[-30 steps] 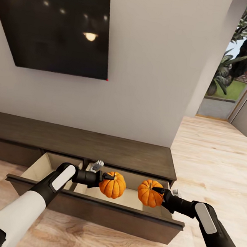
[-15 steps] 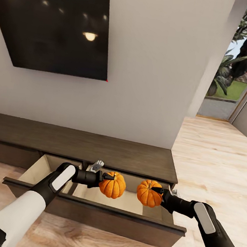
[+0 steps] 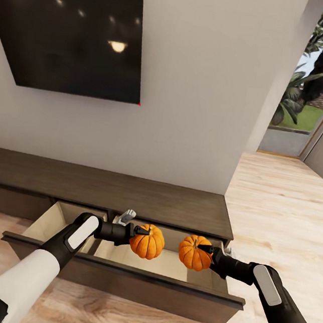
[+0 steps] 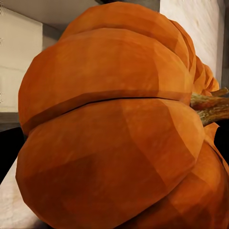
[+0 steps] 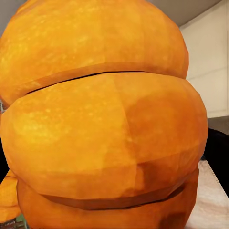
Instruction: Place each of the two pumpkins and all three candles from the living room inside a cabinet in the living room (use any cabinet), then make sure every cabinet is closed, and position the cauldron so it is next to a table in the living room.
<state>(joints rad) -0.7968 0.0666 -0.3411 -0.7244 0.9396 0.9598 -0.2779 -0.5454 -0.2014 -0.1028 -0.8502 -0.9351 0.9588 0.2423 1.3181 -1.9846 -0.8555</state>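
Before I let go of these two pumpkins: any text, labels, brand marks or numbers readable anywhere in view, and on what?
None readable.
TV screen: dark, only lamp reflections, no logo visible.
Cabinet and its open drawer: plain wood, no markings.
Left-gripper pumpkin and right-gripper pumpkin: bare orange skin, no stickers, in the wrist views too.
Small grey objects in the drawer behind the pumpkins: too small to tell.

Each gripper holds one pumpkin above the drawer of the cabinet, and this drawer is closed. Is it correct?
Not quite. The drawer is open: the head view shows it pulled out from the cabinet, its tan inside visible. The rest holds: the left gripper holds one pumpkin and the right gripper holds the other pumpkin above it.
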